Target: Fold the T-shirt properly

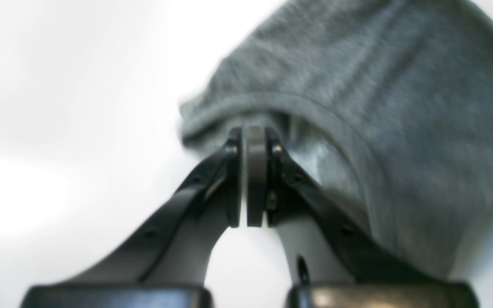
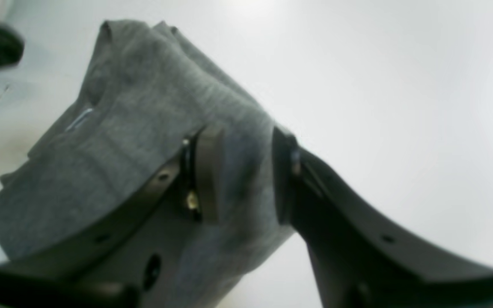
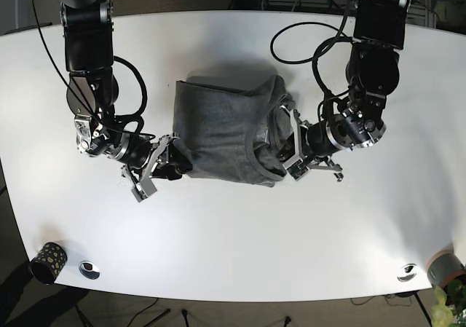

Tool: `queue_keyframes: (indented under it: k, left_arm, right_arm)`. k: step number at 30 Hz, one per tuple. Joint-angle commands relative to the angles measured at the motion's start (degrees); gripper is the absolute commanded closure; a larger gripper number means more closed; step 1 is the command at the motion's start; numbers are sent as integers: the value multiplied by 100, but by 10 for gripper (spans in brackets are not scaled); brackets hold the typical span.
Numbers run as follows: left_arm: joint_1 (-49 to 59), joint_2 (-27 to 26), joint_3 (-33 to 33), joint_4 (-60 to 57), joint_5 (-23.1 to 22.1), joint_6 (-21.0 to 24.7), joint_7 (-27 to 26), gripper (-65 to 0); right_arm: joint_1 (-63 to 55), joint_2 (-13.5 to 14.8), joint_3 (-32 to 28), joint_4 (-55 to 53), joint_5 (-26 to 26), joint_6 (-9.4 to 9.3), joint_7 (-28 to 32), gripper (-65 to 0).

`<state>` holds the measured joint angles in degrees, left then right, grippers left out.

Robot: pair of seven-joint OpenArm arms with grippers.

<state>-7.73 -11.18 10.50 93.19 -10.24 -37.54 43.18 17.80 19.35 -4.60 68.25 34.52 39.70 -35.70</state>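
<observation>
Jaws of the left gripper are shut, empty, over the banded hem of the grey T-shirt. Right gripper jaws are parted, straddling the shirt's opposite edge. Partly folded, the T-shirt lies at the middle of the white table, between both grippers.

The grey T-shirt lies bunched and partly folded at the worktop's centre, its ribbed neckline edge toward three o'clock, the fabric rumpled in layers, corners raised at nine and three o'clock.
</observation>
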Motion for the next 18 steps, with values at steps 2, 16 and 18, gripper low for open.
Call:
queue_keyframes:
  k: [2, 16, 18]
  left_arm:
    - [47, 50, -61, 365, -62, -4, 29, -3]
    - [1102, 472, 352, 831, -44, -13, 47, -3]
    - [1085, 507, 352, 567, -71, -13, 47, -3]
  right_arm:
    - [519, 47, 43, -420, -309, 30, 173, -166]
    - [967, -419, 16, -1950, -1822, 30, 1351, -166]
    - [853, -410, 16, -1941, -1804, 30, 1351, -166]
